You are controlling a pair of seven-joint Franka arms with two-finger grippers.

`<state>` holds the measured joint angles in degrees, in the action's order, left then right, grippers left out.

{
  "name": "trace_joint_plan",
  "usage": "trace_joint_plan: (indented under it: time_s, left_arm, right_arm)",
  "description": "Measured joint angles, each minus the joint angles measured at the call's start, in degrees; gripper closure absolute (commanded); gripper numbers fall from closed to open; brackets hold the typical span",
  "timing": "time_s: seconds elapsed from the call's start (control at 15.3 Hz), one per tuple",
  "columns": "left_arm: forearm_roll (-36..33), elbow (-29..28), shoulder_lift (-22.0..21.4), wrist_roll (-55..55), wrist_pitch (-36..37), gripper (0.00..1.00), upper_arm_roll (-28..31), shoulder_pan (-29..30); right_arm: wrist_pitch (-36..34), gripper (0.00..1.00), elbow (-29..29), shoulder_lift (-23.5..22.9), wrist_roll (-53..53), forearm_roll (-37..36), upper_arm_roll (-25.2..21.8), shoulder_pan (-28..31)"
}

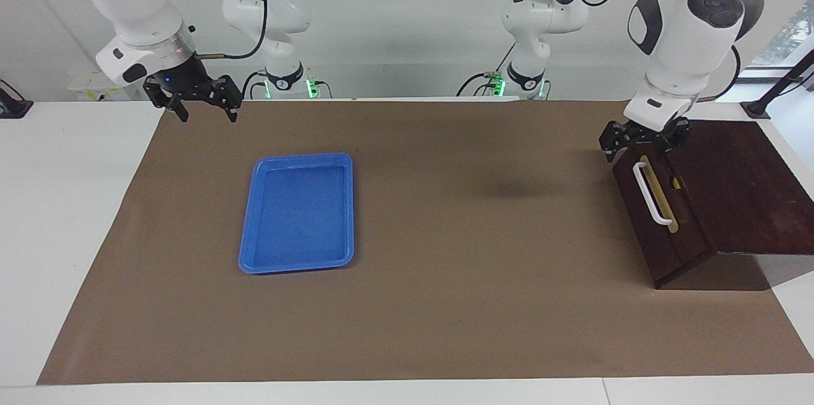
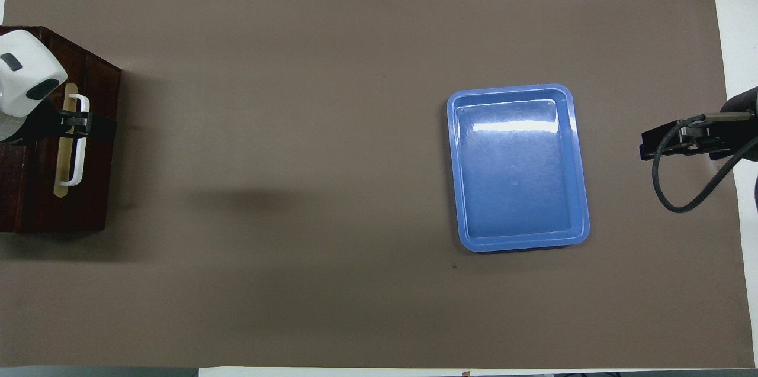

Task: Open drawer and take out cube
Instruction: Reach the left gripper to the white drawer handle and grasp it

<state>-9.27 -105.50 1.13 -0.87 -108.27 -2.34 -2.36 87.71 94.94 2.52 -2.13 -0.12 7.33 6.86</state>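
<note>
The drawer (image 1: pixel 661 227) is shut in its dark wooden box (image 1: pixel 738 189) at the left arm's end of the table. Its white bar handle (image 1: pixel 652 194) lies on a tan strip and also shows in the overhead view (image 2: pixel 78 140). My left gripper (image 1: pixel 642 140) is open and hangs above the handle's middle, not gripping it; it also shows in the overhead view (image 2: pixel 77 123). My right gripper (image 1: pixel 202 103) is open and empty, waiting over the mat's edge at the right arm's end. The cube is hidden.
A blue plastic tray (image 1: pixel 251 246) lies empty on the brown mat (image 1: pixel 477 278), toward the right arm's end; it also shows in the overhead view (image 2: pixel 456 176). A small yellow speck (image 1: pixel 676 185) shows at a notch beside the tan strip.
</note>
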Motion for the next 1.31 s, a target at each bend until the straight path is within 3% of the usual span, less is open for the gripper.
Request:
trace_joint_plan:
  time_s: [0.39, 1.31]
  left_arm:
    - [-3.0, -3.4, 6.0, 3.4, -8.5, 0.0, 0.2, 0.4]
    - [-6.9, -5.9, 6.6, 3.4, -12.2, 0.0, 0.8, 2.7]
  right_arm:
    - [0.0, 0.0, 0.0, 0.0, 0.0, 0.0, 0.0, 0.0]
    - [0.0, 0.0, 0.0, 0.0, 0.0, 0.0, 0.1, 0.0]
